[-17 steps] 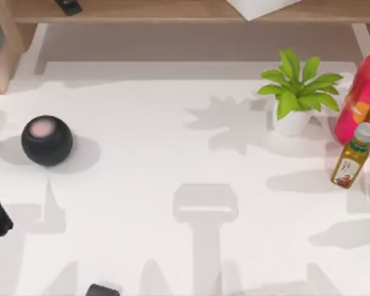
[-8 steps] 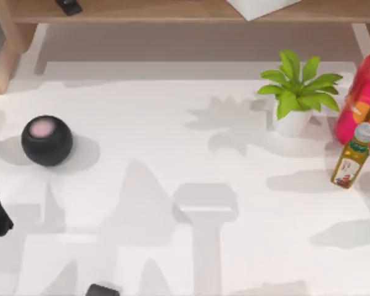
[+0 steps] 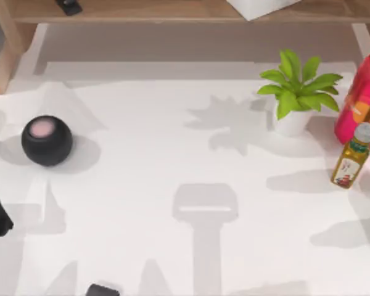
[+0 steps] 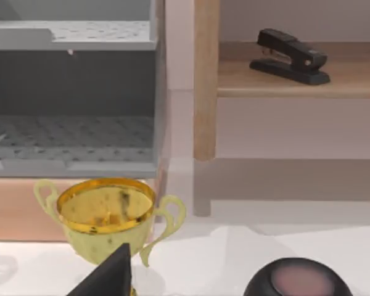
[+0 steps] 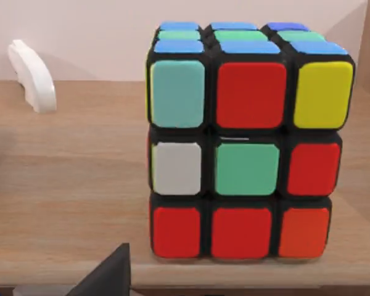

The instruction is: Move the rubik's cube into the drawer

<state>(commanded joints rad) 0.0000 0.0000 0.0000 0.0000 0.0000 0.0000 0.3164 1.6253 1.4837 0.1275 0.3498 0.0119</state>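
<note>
You have the white table [image 3: 172, 154] under you, with a wooden shelf [image 3: 142, 11] along its far edge and a grey drawer unit [image 4: 71, 92] showing in the left wrist view beside a gold trophy [image 4: 108, 216]. The rubik's cube [image 5: 243, 142] stands upright on a wooden shelf board [image 5: 61, 197] in front of the right wrist camera. The black ball [image 3: 47, 140] sits at the table's left, the plant [image 3: 298, 92] and oil bottle [image 3: 353, 155] at its right; you cannot tell whether either pincer is released or clenched.

Red can [image 3: 365, 98] and stapler [image 3: 68, 6], both edge-cropped.
</note>
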